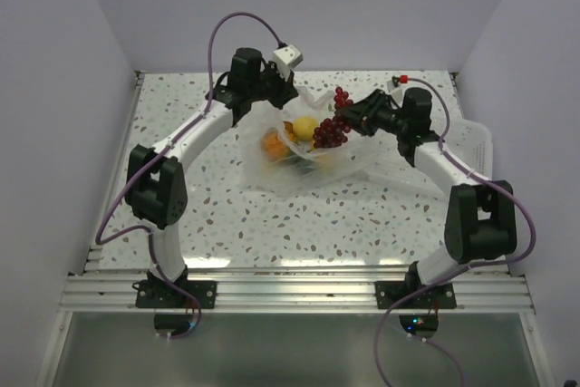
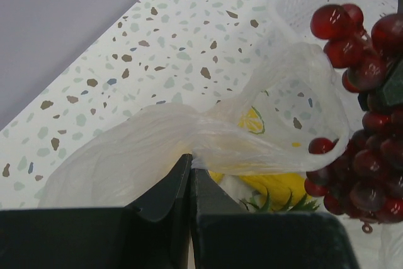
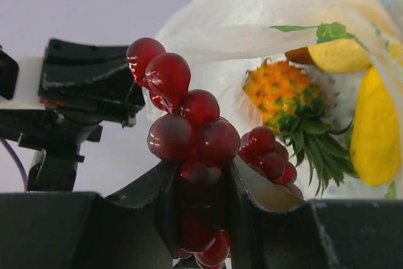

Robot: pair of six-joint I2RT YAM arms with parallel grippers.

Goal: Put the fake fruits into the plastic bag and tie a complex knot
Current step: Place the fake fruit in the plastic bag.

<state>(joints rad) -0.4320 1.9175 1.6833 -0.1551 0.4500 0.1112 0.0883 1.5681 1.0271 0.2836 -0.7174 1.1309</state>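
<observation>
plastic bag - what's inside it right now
Inside the plastic bag: at least two yellow fruits, a brownish-orange one and a small orange pineapple with green leaves. The red grapes are in the right hand at its mouth, not clearly inside. Anything beneath those fruits is hidden by crumpled plastic.

Left claw (image 2: 190,163) pinches plastic bag (image 2: 145,140) beside grapes (image 2: 368,162).

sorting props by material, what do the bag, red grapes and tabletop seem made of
The bag: thin plastic film, clear to slightly milky; it crinkles, bunches and is see-through. The grape bunch: probably moulded plastic or rubber, glossy; each dark red bead carries sharp highlights. The tabletop: white with coloured flecks, terrazzo-look; stone or printed laminate, cannot tell.
</observation>
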